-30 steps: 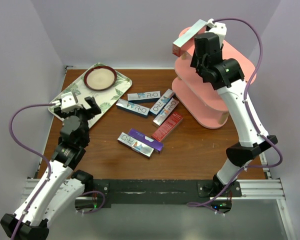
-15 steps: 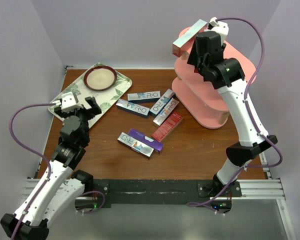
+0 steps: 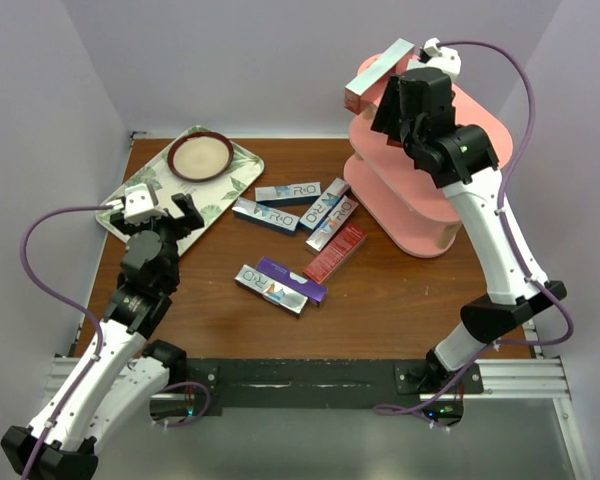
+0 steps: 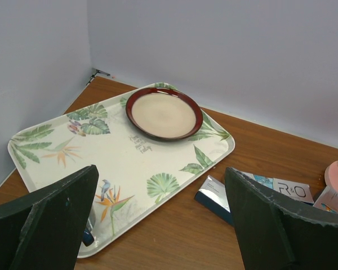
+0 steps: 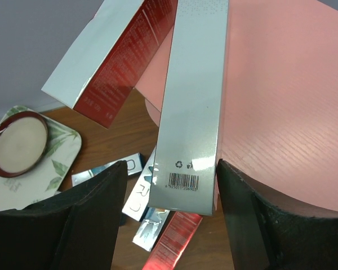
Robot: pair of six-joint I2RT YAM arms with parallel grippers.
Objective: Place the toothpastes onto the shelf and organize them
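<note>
Silver toothpaste box (image 5: 194, 101): centre of the right wrist view, lengthwise over the edge of the shelf's top board. Its barcode end lies between the right gripper's fingers. Whether it rests flat on the board cannot be told.
Red-and-silver toothpaste box (image 3: 378, 75): upper centre-right of the top view, tilted, jutting left past the top board. It is just beside the silver box and splayed away from it.
Shelf (image 3: 412, 222): right side of the table, three pink boards stacked.
Right gripper (image 5: 170, 164): fingers partly spread, wider than the silver box. The right finger is at the box's edge and a gap shows at the left finger.
Right arm: rises steeply from the lower right, wrist bent over the top board.
Loose toothpastes (image 3: 288, 191): seven flat at table centre, between tray and shelf, several touching.
Left gripper (image 4: 160, 170): fingers wide apart, nothing between them, over the tray's near edge.
Left arm: folded low at lower left.
Tray (image 4: 124, 163): upper left, leaf-patterned, with a red-rimmed plate (image 4: 164, 113) at its far end.
</note>
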